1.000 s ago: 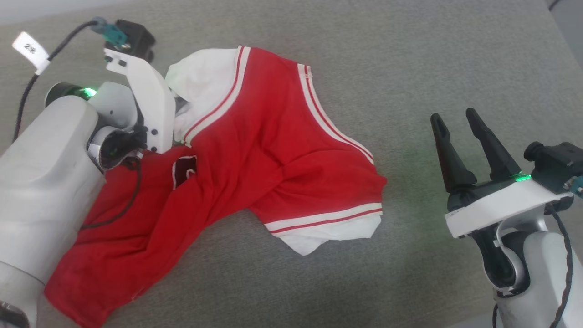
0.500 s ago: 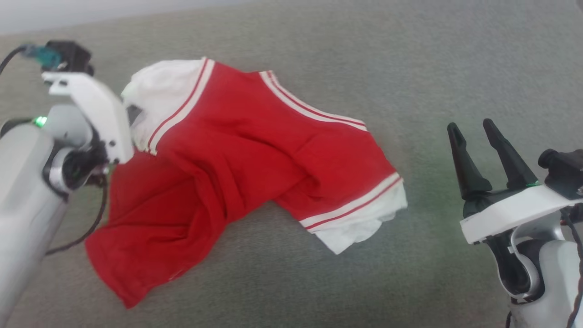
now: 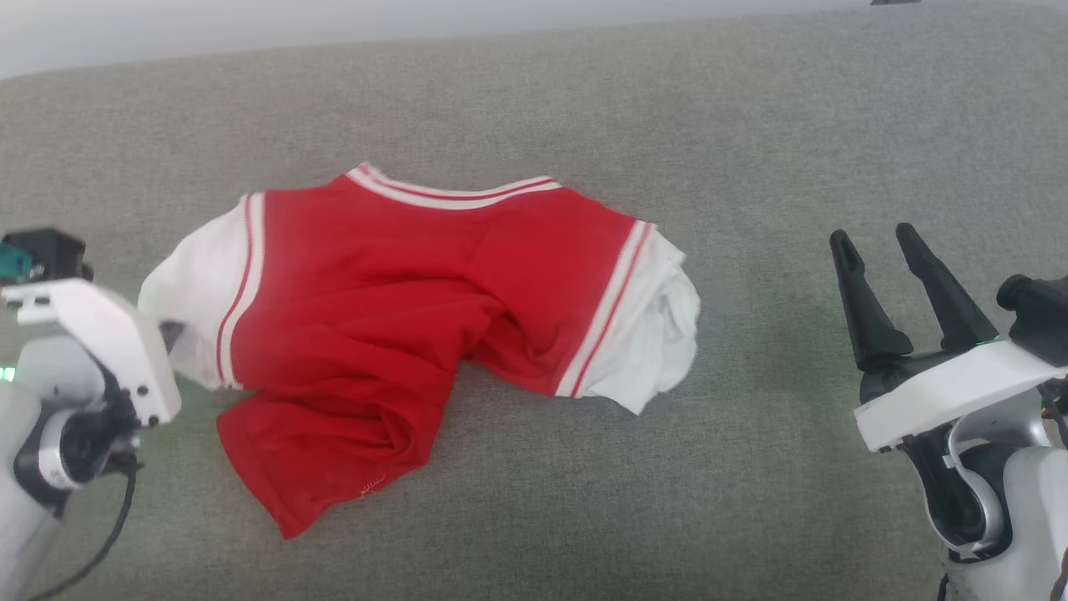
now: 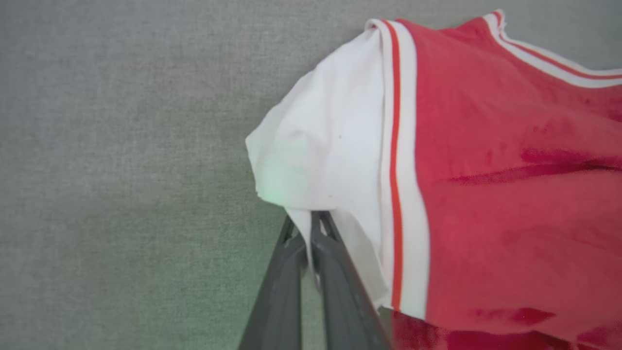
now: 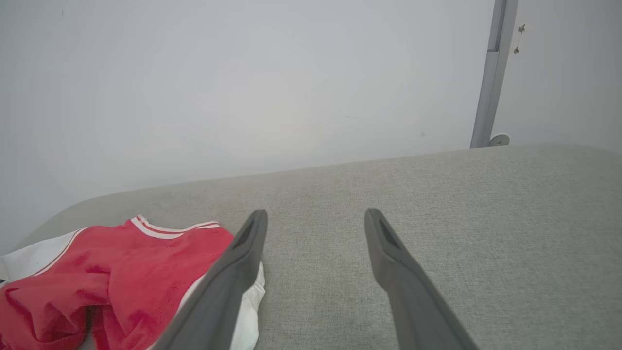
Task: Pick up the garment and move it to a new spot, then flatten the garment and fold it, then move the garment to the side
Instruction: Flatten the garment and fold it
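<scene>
We should draw the red, white-sleeved jersey garment (image 3: 359, 292) low across the grey table (image 3: 751, 125), left gripper (image 4: 308, 221) jaws pinching its sleeve (image 4: 320, 146), right gripper (image 3: 876, 238) jaws open.

This looks like a plain test lab. A wide grey cloth pad (image 3: 534, 92) lies across the head view. In the right wrist view a bare white wall (image 5: 243, 73) stands at the top, with a thin grey metal pole (image 5: 488, 87) at the upper right.

Matt cloth garment (image 3: 375, 284), coarse-woven surface (image 3: 751, 125)
</scene>
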